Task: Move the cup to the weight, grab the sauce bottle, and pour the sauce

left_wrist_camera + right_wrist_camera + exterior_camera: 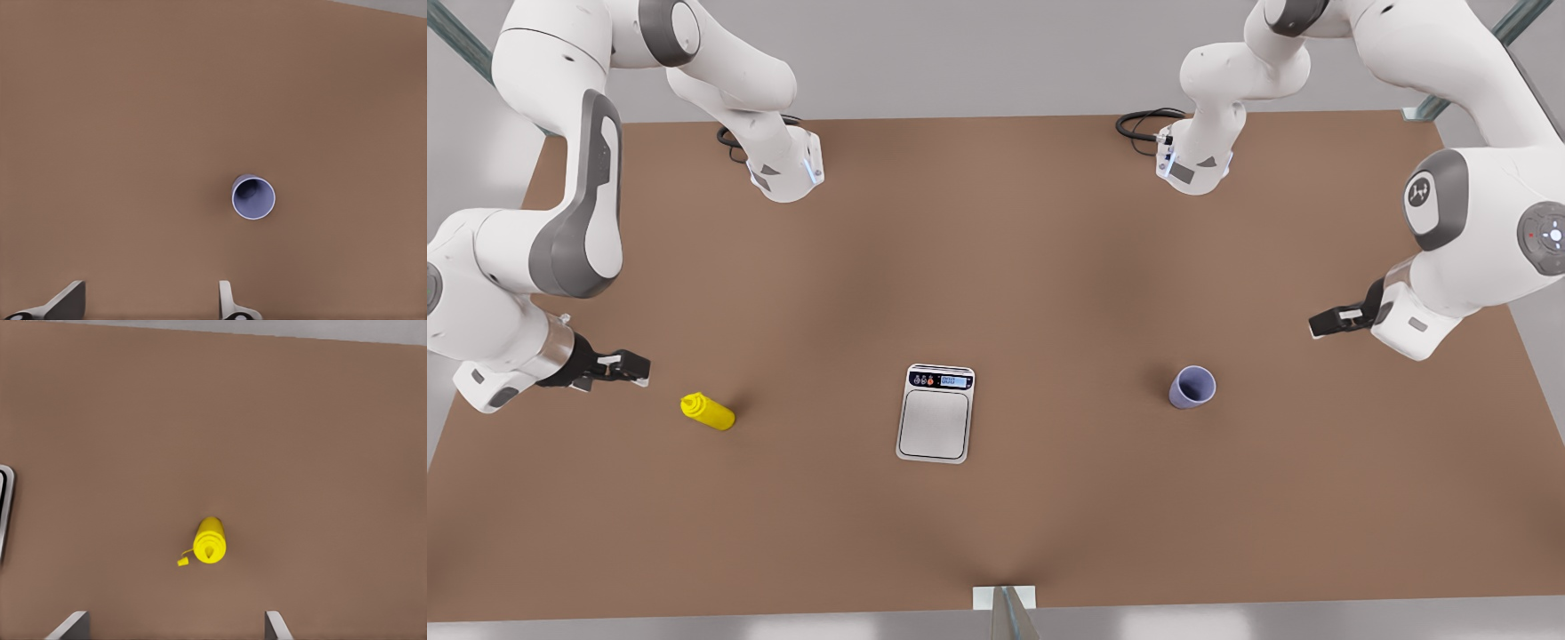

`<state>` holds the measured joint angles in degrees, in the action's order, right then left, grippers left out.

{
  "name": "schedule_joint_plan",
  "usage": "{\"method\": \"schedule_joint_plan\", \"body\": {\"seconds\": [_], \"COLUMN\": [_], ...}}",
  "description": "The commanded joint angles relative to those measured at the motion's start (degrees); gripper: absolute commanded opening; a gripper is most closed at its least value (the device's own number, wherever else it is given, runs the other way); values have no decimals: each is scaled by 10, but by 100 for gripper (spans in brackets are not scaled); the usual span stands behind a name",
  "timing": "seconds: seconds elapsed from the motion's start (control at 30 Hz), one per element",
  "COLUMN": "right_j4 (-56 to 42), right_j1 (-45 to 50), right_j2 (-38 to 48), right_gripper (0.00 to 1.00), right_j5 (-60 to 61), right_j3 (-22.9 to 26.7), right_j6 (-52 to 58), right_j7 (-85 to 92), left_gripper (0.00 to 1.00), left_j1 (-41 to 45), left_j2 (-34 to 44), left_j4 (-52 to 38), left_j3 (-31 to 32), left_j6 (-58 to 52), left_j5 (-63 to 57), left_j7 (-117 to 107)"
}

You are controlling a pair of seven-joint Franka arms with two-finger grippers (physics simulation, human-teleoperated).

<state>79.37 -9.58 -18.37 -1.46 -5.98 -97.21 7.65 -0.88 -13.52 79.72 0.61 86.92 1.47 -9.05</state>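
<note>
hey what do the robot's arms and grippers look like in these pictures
Both arms are glossy white with rounded segments and dark grey joint panels. The arm on the front view's right bears a round button pad with a red dot. Black cables loop at both bases. The left gripper and right gripper are black with pale tips.

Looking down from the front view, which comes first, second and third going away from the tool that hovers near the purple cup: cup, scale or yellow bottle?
From the left tool, at the front view's right:
1. The cup, closest, right side.
2. The scale, mid-table.
3. The yellow bottle, far left, near the right tool.
</note>
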Motion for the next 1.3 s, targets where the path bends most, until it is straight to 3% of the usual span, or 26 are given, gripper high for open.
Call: {"method": "schedule_joint_plan", "body": {"seconds": [0.0,0.1,0.23,0.37,0.5,0.57,0.73,0.97,1.0,1.03,1.27], "right_j4": [0,0,-25,-28,-28,-27,-24,-27,-27,-27,-19], "right_j1": [1,3,-1,-69,-182,-234,-315,-326,-327,-328,-344], "right_j2": [0,0,-4,-17,-37,-99,-210,-286,-309,-312,-375], "right_gripper": [100,100,100,100,100,100,100,100,100,100,100], "right_j5": [0,4,47,135,274,362,443,479,479,479,509], "right_j3": [0,-1,0,2,2,2,2,2,2,2,2], "right_j6": [0,0,7,38,40,45,80,112,116,116,119], "right_j7": [0,5,119,423,723,897,1159,1201,1215,1221,1295], "left_gripper": [100,100,100,100,100,100,100,100,96,85,82], "left_j1": [0,18,22,23,40,41,39,28,28,28,29], "left_j2": [-1,-57,-81,-101,-132,-143,-151,-164,-169,-171,-188], "left_j4": [0,3,117,201,200,200,200,200,200,200,200], "left_j3": [0,2,9,25,43,43,43,41,41,41,41], "left_j6": [0,32,220,291,300,308,309,308,308,308,308], "left_j5": [0,0,2,1,0,0,0,-1,-1,-1,-1], "left_j7": [0,0,-1,-1,-1,-4,-2,1,1,0,0]}}
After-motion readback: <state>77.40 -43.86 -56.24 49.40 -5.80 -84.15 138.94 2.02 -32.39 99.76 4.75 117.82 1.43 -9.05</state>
